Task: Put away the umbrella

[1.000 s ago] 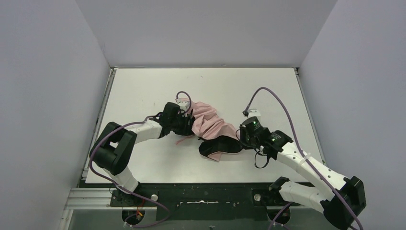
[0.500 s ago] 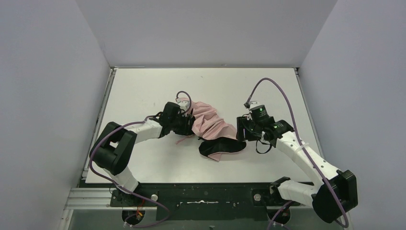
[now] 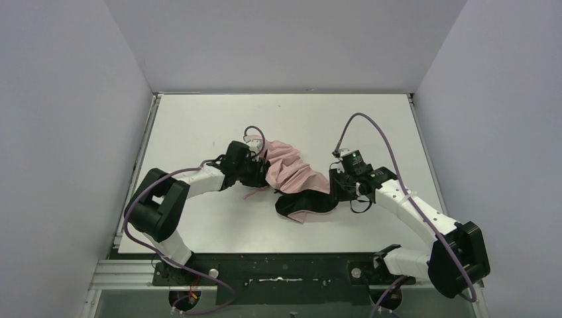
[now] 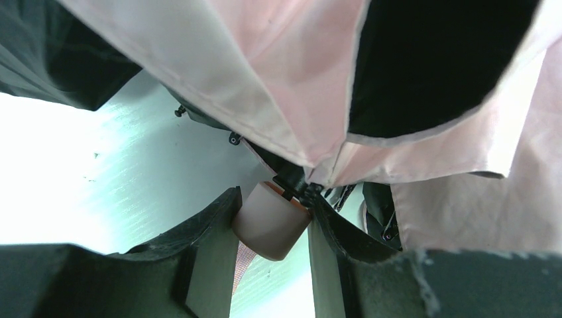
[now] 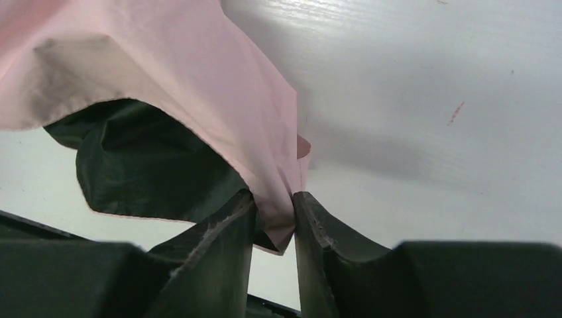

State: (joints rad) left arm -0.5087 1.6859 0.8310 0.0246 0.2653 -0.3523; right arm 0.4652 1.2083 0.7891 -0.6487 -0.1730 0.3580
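Pink umbrella (image 3: 296,177) lies between both claws, left claw (image 4: 273,211) clamping its handle (image 4: 265,233), right claw (image 5: 274,207) pinching the fabric (image 5: 199,86), crumpled, black lining (image 3: 306,202) showing.

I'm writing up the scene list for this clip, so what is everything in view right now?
umbrella: one, pale pink with black underside, fabric loose, lying mid-table between the two arms
table: one, white, under everything
walls: three, pale grey, at the left, back and right of the table
cables: two, purple, one along each arm
arms: two, white and black, bases at the near edge
left gripper: one, black, closed on the umbrella's pink handle
right gripper: one, black, pinching a fold of the pink fabric
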